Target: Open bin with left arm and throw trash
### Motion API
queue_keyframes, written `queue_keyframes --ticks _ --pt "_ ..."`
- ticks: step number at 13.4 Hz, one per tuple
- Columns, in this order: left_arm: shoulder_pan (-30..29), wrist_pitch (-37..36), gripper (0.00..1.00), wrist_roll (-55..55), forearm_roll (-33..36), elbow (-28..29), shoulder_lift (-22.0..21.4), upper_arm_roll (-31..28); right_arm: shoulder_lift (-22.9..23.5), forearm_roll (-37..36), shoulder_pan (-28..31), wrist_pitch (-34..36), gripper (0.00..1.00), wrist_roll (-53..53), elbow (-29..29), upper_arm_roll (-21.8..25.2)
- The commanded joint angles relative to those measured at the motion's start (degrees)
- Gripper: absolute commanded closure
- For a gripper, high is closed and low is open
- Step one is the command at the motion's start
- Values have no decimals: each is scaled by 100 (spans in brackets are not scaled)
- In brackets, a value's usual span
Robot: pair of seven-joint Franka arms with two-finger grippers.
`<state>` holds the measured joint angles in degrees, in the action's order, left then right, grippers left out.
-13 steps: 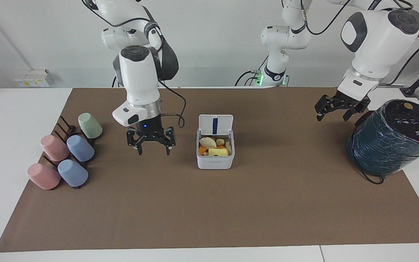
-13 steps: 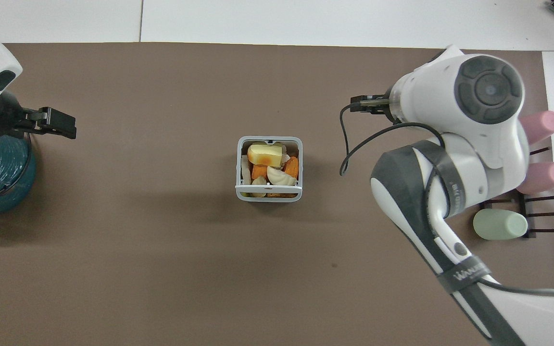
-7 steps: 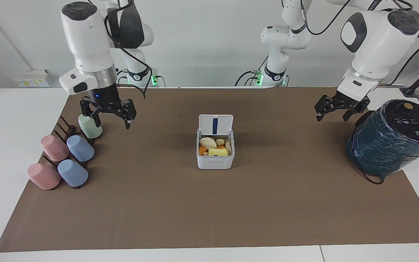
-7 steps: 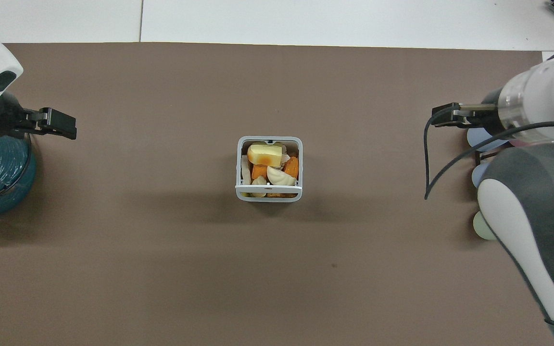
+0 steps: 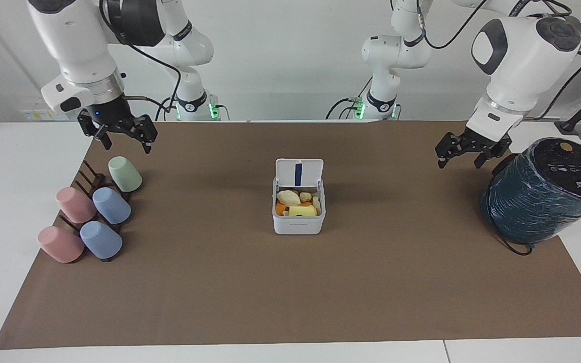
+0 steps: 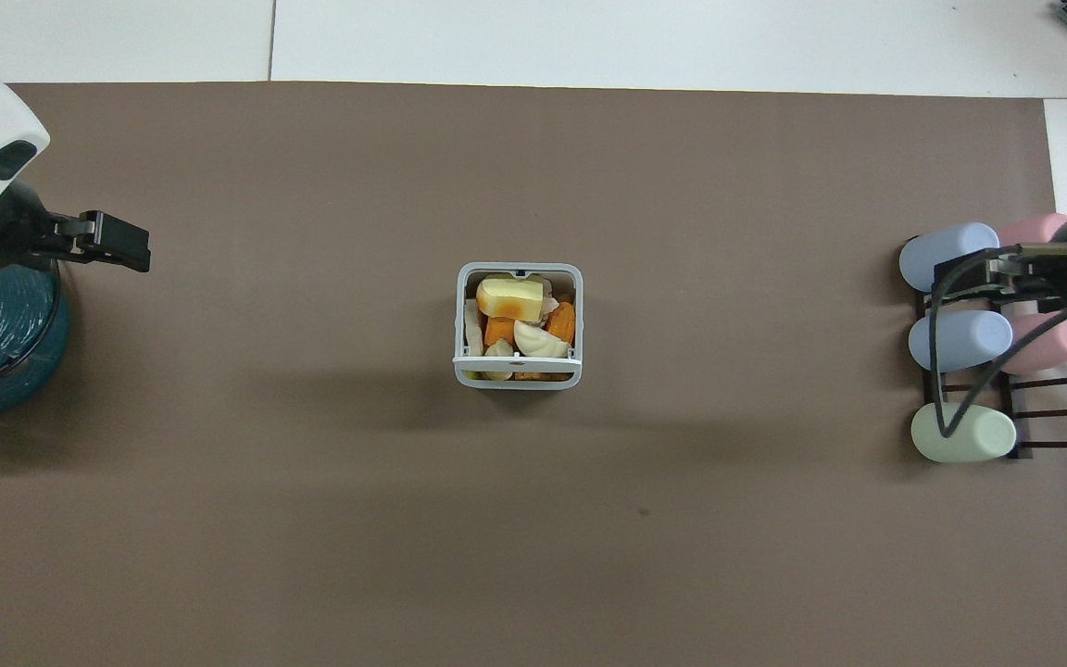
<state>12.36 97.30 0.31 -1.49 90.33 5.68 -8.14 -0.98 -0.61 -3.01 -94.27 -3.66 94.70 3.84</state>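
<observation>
The white bin (image 5: 298, 227) stands at the middle of the brown mat with its lid (image 5: 299, 173) upright and open. Inside lie the trash pieces: a yellow chunk with an orange patch (image 5: 302, 210), a cream-white lump (image 5: 288, 197) and an orange wedge (image 5: 281, 208), among other pieces. In the overhead view the bin (image 6: 517, 375) shows the yellow chunk (image 6: 510, 298), the cream lump (image 6: 541, 343) and the orange wedge (image 6: 562, 321). My left gripper (image 5: 461, 161) is open and empty, in the air beside the teal cylinder. My right gripper (image 5: 127, 147) is open and empty, raised over the mat's corner by the cups.
Several pastel cups (image 5: 111, 205) lie on a dark rack at the right arm's end. A big dark teal wrapped cylinder (image 5: 542, 189) stands at the left arm's end. The brown mat (image 5: 290, 292) covers the table around the bin.
My right gripper has risen and swung away from beside the bin to the right arm's end, over the cups. The left arm, bin and trash have not moved.
</observation>
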Motion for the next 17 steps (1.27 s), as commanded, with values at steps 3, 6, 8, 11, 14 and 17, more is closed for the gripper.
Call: queue_keyframes --ticks 3,6,8,11,14,17 --pt "12 114 0 74 114 205 -172 -4 -122 272 -280 242 0 445 -39 611" --pt "3 105 0 74 114 205 -172 -4 -192 254 -148 251 0 436 48 400" --pt "3 105 0 74 114 240 -181 -4 -192 140 -77 242 0 427 48 258" --pt "3 114 0 74 114 240 -181 -4 -192 140 -130 356 0 419 -12 267" --pt "3 114 0 74 114 240 -181 -4 -192 -228 -244 497 0 436 -66 276" --pt "-6 114 0 74 114 240 -181 -4 -192 -186 -244 480 0 410 -101 258"
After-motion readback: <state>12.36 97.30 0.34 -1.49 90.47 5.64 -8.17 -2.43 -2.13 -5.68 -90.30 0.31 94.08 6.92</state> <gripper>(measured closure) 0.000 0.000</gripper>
